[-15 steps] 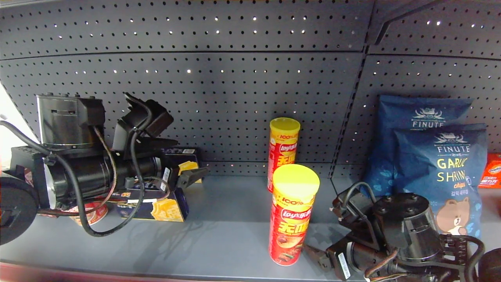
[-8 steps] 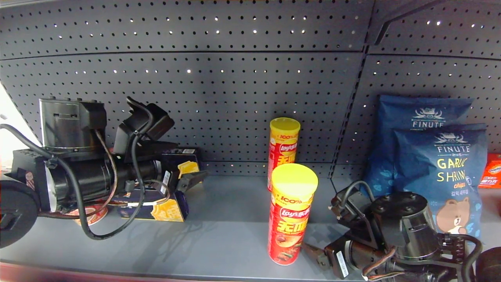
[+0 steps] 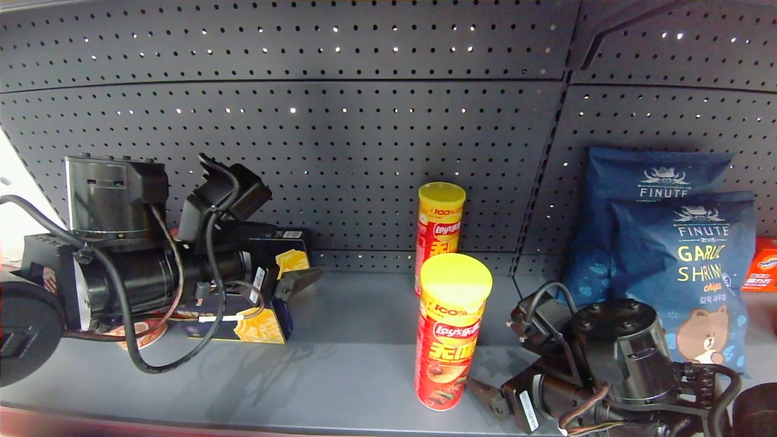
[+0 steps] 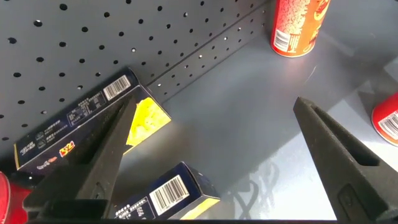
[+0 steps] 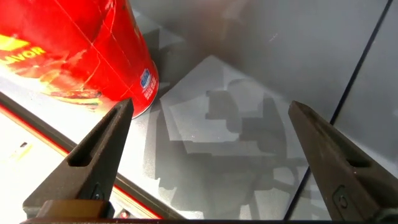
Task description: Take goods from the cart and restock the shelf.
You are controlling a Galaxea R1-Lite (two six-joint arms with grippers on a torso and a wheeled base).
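Note:
Two red chip cans with yellow lids stand upright on the grey shelf (image 3: 340, 364), the front can (image 3: 452, 331) near the shelf's edge and the rear can (image 3: 439, 233) by the pegboard. My right gripper (image 3: 485, 391) lies low just right of the front can's base, open and touching it. In the right wrist view that can (image 5: 74, 50) sits beyond one finger, outside the open right gripper (image 5: 211, 155). My left gripper (image 3: 300, 279) hovers open over dark blue cracker boxes (image 3: 255, 321). The left wrist view shows the open left gripper (image 4: 217, 155) above two boxes (image 4: 87, 121).
Blue snack bags (image 3: 686, 255) lean on the pegboard at the right, with an orange pack (image 3: 762, 267) beyond them. A red round tin (image 3: 139, 331) lies under the left arm. Bare shelf floor spreads between the boxes and the cans.
The left arm has sunk slightly. The right arm has shifted a little to the left, and the front can now stands a touch further left.

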